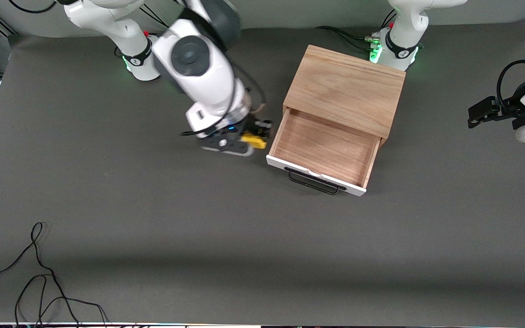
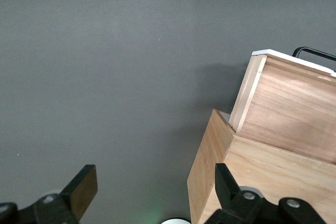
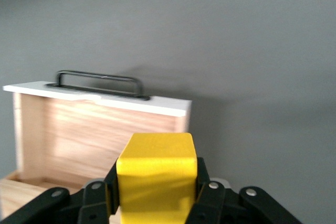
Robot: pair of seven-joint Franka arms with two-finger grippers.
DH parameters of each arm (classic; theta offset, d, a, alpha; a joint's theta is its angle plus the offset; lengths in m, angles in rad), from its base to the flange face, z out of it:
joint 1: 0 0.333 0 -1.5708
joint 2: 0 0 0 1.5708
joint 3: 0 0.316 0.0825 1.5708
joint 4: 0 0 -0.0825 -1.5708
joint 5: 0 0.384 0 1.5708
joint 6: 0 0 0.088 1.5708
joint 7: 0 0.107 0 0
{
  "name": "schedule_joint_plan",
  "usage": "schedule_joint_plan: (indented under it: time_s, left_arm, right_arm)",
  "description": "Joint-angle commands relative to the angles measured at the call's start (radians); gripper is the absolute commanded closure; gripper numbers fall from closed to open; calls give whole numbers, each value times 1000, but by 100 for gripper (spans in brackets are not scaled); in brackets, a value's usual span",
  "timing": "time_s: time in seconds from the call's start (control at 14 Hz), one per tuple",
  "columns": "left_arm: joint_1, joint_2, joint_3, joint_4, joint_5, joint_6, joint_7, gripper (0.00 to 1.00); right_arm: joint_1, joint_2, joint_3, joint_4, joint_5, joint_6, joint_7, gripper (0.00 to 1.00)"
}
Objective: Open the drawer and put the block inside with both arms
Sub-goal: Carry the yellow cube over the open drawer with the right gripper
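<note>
The drawer [image 1: 321, 148] is pulled open from the oak box [image 1: 347, 89]; its wooden inside is bare and its white front carries a black bar handle [image 1: 312, 178]. My right gripper [image 1: 255, 136] is shut on the yellow block [image 1: 253, 140] and holds it up beside the drawer's side wall, toward the right arm's end. In the right wrist view the block [image 3: 156, 179] sits between the fingers, with the drawer [image 3: 100, 129] just ahead. My left gripper [image 1: 474, 116] is open and empty, held off at the left arm's end of the table; its fingers [image 2: 79, 190] show in the left wrist view, spread wide, with the box [image 2: 262, 182] below.
The table is a dark grey mat [image 1: 153, 228]. Loose black cables [image 1: 39, 278] lie at the front corner toward the right arm's end. The arm bases [image 1: 392, 45] stand along the table's back edge, the left arm's close to the box.
</note>
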Motion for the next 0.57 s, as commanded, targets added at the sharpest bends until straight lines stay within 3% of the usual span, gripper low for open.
schedule_joint_plan:
  time_s: [0.0, 0.28, 0.5]
  left_arm:
    - [-15, -10, 11, -2, 15, -20, 58, 0]
    - [-12, -9, 12, 0, 10, -23, 64, 0]
    - [-14, -4, 12, 0, 9, -25, 64, 0]
  right_arm:
    - [75, 162, -2, 179, -59, 66, 105, 100]
    - [169, 287, -2, 231, -165, 197, 220, 100]
    - [195, 335, -3, 228, -191, 231, 274, 100]
